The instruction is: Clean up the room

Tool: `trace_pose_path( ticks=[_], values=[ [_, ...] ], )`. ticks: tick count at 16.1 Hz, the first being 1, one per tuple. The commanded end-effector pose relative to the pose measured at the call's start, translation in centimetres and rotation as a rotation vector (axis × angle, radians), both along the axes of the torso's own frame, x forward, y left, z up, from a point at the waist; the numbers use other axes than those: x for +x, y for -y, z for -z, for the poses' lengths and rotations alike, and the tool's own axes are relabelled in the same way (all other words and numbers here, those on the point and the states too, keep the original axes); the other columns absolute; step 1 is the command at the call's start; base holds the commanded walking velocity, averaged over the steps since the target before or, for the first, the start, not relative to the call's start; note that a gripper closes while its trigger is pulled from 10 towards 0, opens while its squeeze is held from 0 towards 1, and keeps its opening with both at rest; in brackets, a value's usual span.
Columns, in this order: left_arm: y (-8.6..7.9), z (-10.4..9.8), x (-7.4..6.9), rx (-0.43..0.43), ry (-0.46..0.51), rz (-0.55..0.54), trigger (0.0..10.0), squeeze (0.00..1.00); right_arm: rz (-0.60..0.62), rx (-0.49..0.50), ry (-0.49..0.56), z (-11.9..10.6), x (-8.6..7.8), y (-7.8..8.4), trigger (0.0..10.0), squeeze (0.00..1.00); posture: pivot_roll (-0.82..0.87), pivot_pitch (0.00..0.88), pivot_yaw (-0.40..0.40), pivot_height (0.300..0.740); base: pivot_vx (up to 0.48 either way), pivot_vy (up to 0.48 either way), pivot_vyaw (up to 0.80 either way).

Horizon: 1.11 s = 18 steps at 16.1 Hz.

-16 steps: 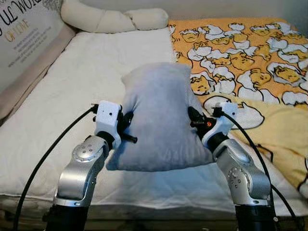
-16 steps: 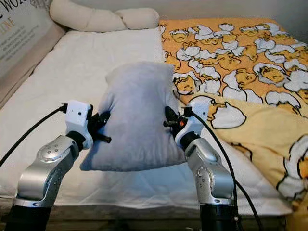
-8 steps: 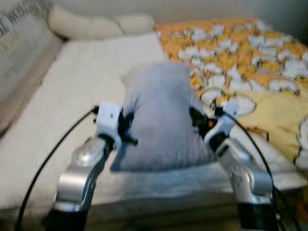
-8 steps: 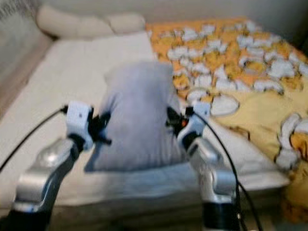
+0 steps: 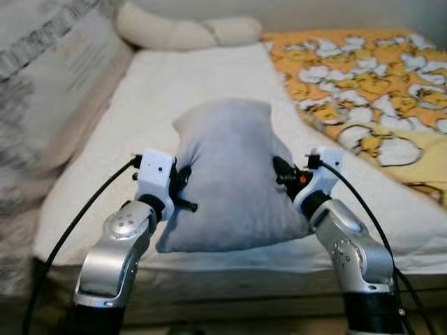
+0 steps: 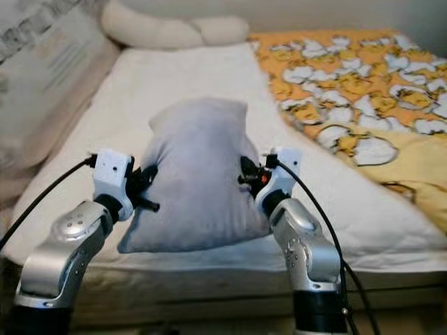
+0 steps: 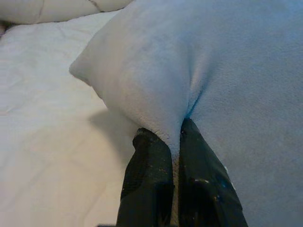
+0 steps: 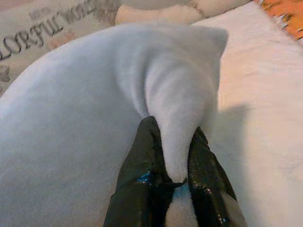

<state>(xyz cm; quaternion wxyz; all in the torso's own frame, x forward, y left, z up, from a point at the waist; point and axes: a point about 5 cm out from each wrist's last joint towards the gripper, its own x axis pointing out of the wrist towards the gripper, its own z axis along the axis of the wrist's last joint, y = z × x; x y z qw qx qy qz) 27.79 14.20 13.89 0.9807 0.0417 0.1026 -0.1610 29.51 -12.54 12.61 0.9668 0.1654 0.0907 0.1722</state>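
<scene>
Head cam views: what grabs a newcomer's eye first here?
The grey pillow, held up over the near edge of the white mattress, pinched on one side by the left tool and on the other by the right tool. Next, the orange duck-print blanket spread over the bed's right side, and the cream bolster at its far end.

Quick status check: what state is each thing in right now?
Grey pillow: held up over the bed, pinched at both sides.
Left gripper: shut on the pillow's edge.
Right gripper: shut on a fold of it.
Duck blanket: spread, rumpled, on the bed's right side.
White mattress: bare.
</scene>
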Motion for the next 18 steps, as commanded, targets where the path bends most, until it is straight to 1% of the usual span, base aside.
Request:
trace_pose_path(
  ticks=[1, 5, 11, 14, 16, 18],
  values=[
    [-1.01, -0.85, 0.15, 0.028, 0.035, -0.039, 10.0, 0.00, -0.004, -0.008, 0.024, -0.64, 0.35, -0.21, 10.0, 0.00, 0.01, 0.000, 0.045, 0.740, 0.000, 0.375, 0.00],
    [-1.12, -1.03, 0.50, 0.031, 0.040, -0.038, 10.0, 0.00, -0.015, -0.005, 0.019, -0.70, 0.60, -0.55, 10.0, 0.00, 0.00, 0.000, 0.049, 0.740, 0.000, 0.375, 0.00],
    [-0.97, -1.07, 0.63, 0.027, 0.043, -0.041, 10.0, 0.00, -0.022, -0.014, 0.006, -0.51, 0.61, -0.56, 10.0, 0.00, 0.00, 0.000, 0.047, 0.740, 0.000, 0.368, 0.00],
    [-1.02, -1.45, 0.75, -0.006, 0.045, -0.055, 10.0, 0.00, -0.020, -0.008, -0.007, -0.41, 0.60, -0.86, 10.0, 0.00, 0.00, 0.000, 0.050, 0.740, 0.000, 0.000, 0.00],
    [-1.09, -1.48, 0.80, 0.019, 0.057, -0.049, 10.0, 0.00, -0.027, -0.006, -0.009, -0.39, 0.54, -1.06, 10.0, 0.00, 0.00, 0.000, 0.050, 0.740, 0.000, 0.000, 0.00],
    [-1.13, -1.44, 0.78, 0.020, 0.062, -0.048, 10.0, 0.00, -0.034, 0.000, -0.009, -0.44, 0.48, -1.18, 10.0, 0.00, 0.00, 0.000, 0.050, 0.740, 0.000, 0.000, 0.00]
  ],
)
